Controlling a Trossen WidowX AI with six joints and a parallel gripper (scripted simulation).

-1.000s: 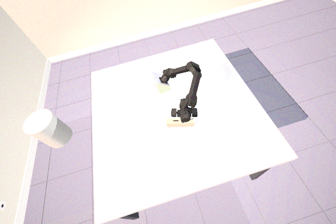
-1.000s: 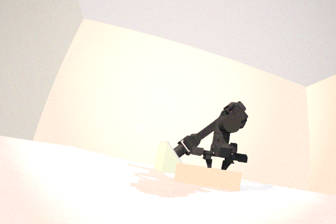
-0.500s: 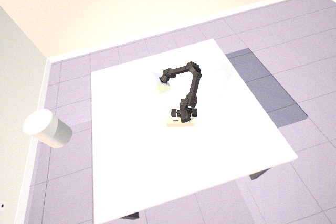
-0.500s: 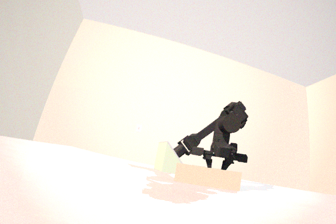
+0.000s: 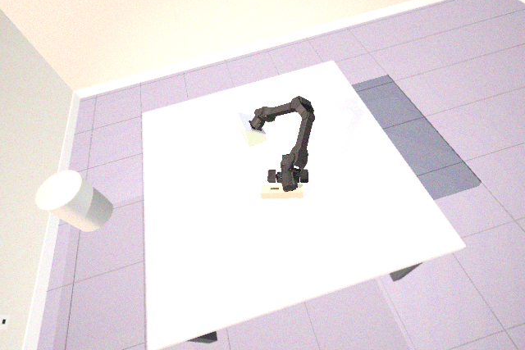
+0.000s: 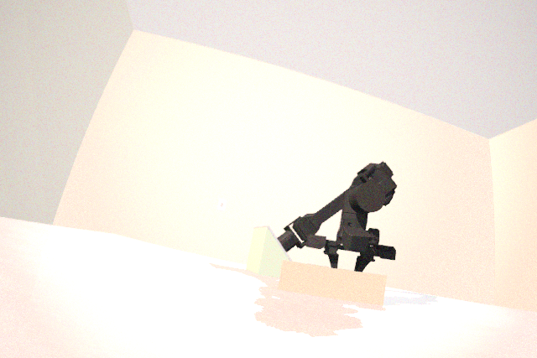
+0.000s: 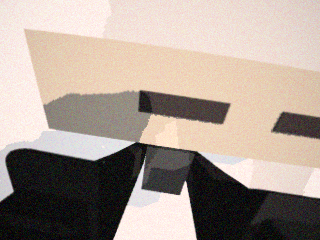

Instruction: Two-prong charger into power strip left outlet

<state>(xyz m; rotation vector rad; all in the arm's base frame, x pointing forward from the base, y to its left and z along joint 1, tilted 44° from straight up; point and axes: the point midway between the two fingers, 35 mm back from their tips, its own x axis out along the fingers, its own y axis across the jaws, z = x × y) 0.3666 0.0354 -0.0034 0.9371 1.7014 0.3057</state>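
Note:
The charger [image 7: 167, 170] is a small dark grey block between my fingertips in the wrist view, by the near edge of the power strip [image 5: 281, 194] [image 6: 331, 282] [image 7: 90, 60]. The strip is a tan bar with dark outlets. The left outlet [image 7: 187, 107] lies just beyond the charger and a little to its right in the wrist view; the other outlet [image 7: 302, 125] is at the right edge. My gripper [image 6: 346, 269] [image 7: 166, 146] points down at the strip and is slightly open, its fingers close on both sides of the charger. The prongs are hidden, so their seating cannot be told.
The arm reaches over the white table [image 5: 212, 252] from its base on a pale wedge-shaped block [image 5: 256, 139] [image 6: 260, 254]. A pale cylinder [image 5: 76, 200] shows left of the table in the top view. The table's edges are well away from the strip.

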